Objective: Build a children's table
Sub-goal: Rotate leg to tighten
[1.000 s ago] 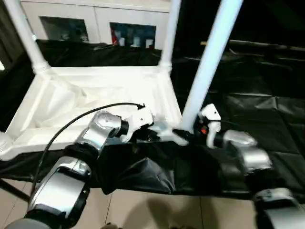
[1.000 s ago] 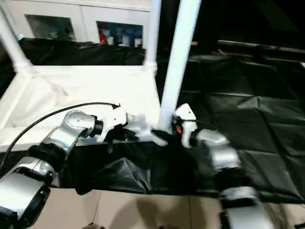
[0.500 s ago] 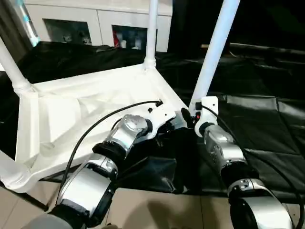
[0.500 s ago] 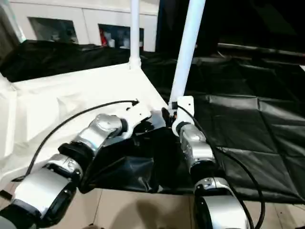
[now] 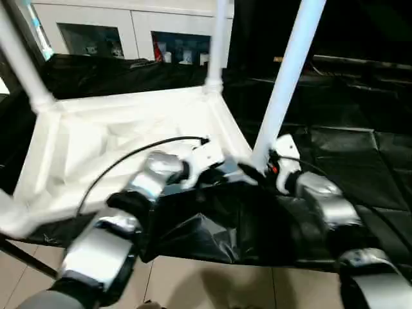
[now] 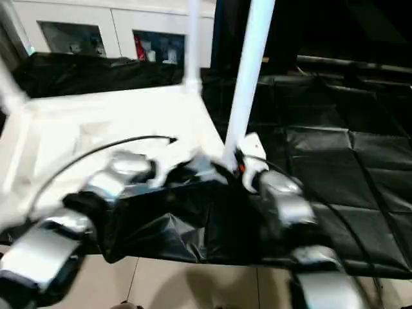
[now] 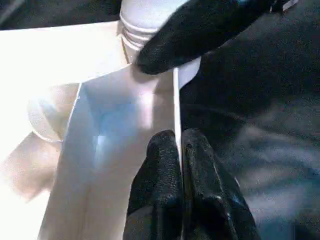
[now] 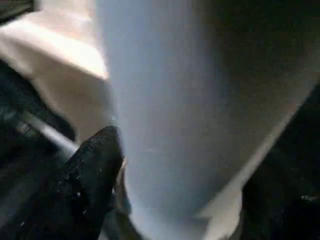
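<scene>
Pinching the thin white rim of the upturned white plastic rectangular tabletop [image 5: 129, 138], the left tool [image 7: 181, 150] has both black fingers pressed together on that edge, close to the near right corner. In the left wrist view a black finger [image 7: 200, 30] of the other tool lies against the ribbed base of the leg seated in that corner's round socket.

Right tool [image 5: 257, 172] sits at the foot of the near right long white tapered tube leg [image 5: 286, 77]. One black finger [image 8: 90, 185] rests against the tube's side in the right wrist view; whether the tool is clamped on the leg or standing slack around it cannot be told.

The tabletop lies underside up on the desk, which is covered with crinkled black sheeting [image 5: 335, 154]. The near right leg stands in its corner, leaning slightly away to the right. A second leg [image 5: 217, 45] rises at the far right corner, a third [image 5: 22, 61] at the far left. A black cable [image 5: 129, 158] arcs over the left silver forearm [image 5: 122, 206].

Behind the desk stands a white glass-door cabinet [image 5: 129, 32]. Pale floor tiles [image 5: 212, 283] show below the desk's near edge.
</scene>
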Controlling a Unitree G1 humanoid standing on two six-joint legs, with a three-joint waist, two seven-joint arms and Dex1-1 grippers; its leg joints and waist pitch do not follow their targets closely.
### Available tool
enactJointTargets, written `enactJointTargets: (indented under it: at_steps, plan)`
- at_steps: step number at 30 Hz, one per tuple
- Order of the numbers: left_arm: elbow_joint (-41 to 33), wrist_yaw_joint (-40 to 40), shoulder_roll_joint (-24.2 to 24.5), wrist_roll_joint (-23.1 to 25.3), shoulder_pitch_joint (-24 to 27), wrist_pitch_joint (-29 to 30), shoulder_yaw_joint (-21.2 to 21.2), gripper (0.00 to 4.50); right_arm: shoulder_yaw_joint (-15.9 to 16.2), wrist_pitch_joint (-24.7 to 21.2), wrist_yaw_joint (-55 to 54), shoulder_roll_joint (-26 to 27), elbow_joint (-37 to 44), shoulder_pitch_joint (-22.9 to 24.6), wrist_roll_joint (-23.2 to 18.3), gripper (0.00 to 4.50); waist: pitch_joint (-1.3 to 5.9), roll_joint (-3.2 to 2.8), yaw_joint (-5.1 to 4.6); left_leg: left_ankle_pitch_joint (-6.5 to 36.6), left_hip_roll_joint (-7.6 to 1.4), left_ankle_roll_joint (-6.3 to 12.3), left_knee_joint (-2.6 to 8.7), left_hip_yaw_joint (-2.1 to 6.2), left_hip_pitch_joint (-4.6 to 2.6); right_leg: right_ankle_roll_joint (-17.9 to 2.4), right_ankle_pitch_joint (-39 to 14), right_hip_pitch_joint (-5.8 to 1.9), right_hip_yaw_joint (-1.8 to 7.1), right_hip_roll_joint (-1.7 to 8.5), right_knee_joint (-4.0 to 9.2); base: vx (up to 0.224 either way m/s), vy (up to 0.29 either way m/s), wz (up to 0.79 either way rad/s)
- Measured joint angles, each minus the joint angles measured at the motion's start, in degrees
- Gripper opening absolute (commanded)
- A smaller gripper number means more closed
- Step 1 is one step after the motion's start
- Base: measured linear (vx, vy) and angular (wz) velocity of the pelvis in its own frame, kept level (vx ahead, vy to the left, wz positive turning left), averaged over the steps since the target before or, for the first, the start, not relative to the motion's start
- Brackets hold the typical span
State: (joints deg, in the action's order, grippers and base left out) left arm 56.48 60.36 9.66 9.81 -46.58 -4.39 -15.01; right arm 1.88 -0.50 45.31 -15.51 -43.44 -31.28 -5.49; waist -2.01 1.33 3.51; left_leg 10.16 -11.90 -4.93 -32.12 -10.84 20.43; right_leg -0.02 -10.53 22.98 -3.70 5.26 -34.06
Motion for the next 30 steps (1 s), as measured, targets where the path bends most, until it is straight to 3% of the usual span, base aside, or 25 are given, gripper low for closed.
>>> enactJointTargets:
  at_steps: [7,8,12,14,21,25,30]
  plan:
    - [-1.8,7.2,3.0,-1.7,1.3,-1.2,0.1,0.00,1.1,-1.7,11.0,-2.4,2.9,1.1,-2.2,3.58,-0.09,-0.12,0.16,0.0,-0.05,0.04,-0.22,-0.26,0.08,0.0,0.0,0.07,0.00,0.02,-0.05,0.000,0.000,0.00]
    - [-1.9,7.8,3.2,-1.8,1.4,-1.3,0.1,0.00,1.3,-1.8,11.8,-2.6,3.2,1.2,-2.5,3.33,-0.09,-0.12,0.18,0.0,-0.06,0.04,-0.21,-0.27,0.07,0.0,0.0,0.07,0.00,0.02,-0.05,0.000,0.000,0.00]
    - [-2.8,8.6,4.2,-2.0,2.0,-1.3,0.2,0.00,1.6,-2.1,13.3,-2.7,4.2,1.7,-3.6,3.19,-0.09,-0.12,0.18,0.0,-0.07,0.04,-0.21,-0.30,0.07,0.0,0.0,0.10,0.01,0.02,-0.05,0.000,0.000,0.00]
    - [-3.0,9.0,4.4,-2.2,2.1,-1.3,0.2,0.00,1.6,-2.5,13.6,-2.5,4.5,1.9,-3.8,2.88,-0.09,-0.12,0.18,0.0,-0.07,0.04,-0.21,-0.31,0.07,0.0,0.0,0.10,0.01,0.02,-0.05,0.000,0.000,0.00]
    - [-3.1,8.4,4.1,-2.2,2.3,-1.2,0.2,0.00,1.2,-3.2,11.5,-1.5,5.3,2.6,-3.8,2.70,-0.08,-0.11,0.12,0.0,-0.07,0.04,-0.21,-0.32,0.01,0.0,0.0,0.07,0.03,0.01,-0.07,0.000,0.000,0.00]
    - [-0.6,0.4,1.5,-0.6,1.0,-0.4,0.4,0.00,-0.8,-2.6,-1.5,2.5,4.2,2.6,-2.4,2.69,-0.03,0.11,-0.19,0.0,-0.03,0.03,-0.22,-0.29,-0.17,-0.1,0.0,0.00,0.14,0.05,-0.08,0.000,0.000,0.00]
    - [3.4,-14.4,-5.6,1.3,-1.9,4.3,0.6,0.00,-6.4,-3.9,-25.5,9.7,-1.9,-2.2,-1.6,2.68,-0.01,0.09,-0.64,0.0,0.07,0.02,-0.23,-0.29,-0.34,0.2,-0.1,-0.13,0.34,0.07,0.07,0.000,0.000,0.00]
